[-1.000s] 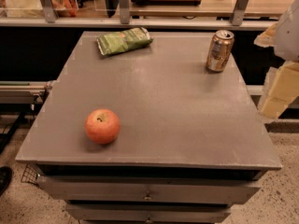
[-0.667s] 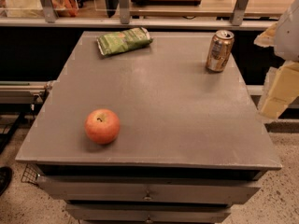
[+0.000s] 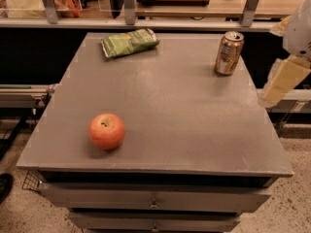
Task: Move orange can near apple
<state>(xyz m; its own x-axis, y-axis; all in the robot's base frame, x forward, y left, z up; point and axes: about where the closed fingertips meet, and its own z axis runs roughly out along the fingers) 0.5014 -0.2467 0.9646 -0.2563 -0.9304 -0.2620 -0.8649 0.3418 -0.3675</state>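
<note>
The orange can [image 3: 229, 53] stands upright at the far right of the grey table top [image 3: 175, 106]; it is copper-orange with a silver top. The red-orange apple [image 3: 106, 131] sits near the front left of the table, far from the can. My gripper [image 3: 281, 85] hangs at the right edge of the view, just off the table's right side, right of the can and below it in the frame, apart from it. It holds nothing that I can see.
A green crinkled snack bag [image 3: 129, 42] lies at the far left of the table. A shelf with metal posts [image 3: 129, 6] runs behind the table. Drawers [image 3: 155, 200] sit under the table's front edge.
</note>
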